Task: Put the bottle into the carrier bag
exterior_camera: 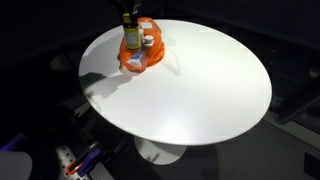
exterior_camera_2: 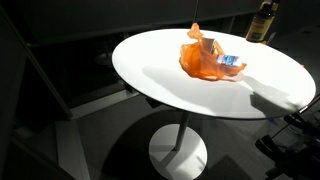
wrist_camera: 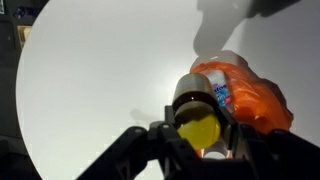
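Note:
My gripper [wrist_camera: 197,128] is shut on a dark bottle [wrist_camera: 195,105] with a yellow cap; the cap faces the wrist camera. The orange carrier bag [wrist_camera: 252,98] lies crumpled on the round white table, just to the right of the bottle in the wrist view. It holds a small blue-and-white packet. In both exterior views the bottle [exterior_camera: 129,28] [exterior_camera_2: 263,20] hangs in the air near the bag [exterior_camera: 142,52] [exterior_camera_2: 205,58]. The dark gripper itself is hard to make out there.
The round white table [exterior_camera: 190,90] [exterior_camera_2: 190,90] stands on a single pedestal foot [exterior_camera_2: 178,153]. The surroundings are dark. Clamps are fixed to a metal stand at the lower left [exterior_camera: 80,158].

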You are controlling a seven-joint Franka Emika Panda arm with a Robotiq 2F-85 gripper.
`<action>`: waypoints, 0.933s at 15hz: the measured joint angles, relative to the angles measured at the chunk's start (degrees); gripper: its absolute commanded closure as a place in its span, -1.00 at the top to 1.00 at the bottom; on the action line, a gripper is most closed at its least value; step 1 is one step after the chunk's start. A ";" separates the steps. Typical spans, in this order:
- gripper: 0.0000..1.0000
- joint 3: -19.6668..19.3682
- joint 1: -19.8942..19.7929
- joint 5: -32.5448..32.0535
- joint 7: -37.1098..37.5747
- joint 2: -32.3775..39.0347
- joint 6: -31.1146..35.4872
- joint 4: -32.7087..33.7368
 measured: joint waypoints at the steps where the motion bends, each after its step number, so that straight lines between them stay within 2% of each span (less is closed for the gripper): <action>1: -0.59 0.33 0.14 0.00 -0.03 0.51 0.94 0.00; 14: -0.59 1.96 2.96 0.08 -1.08 10.23 14.80 0.03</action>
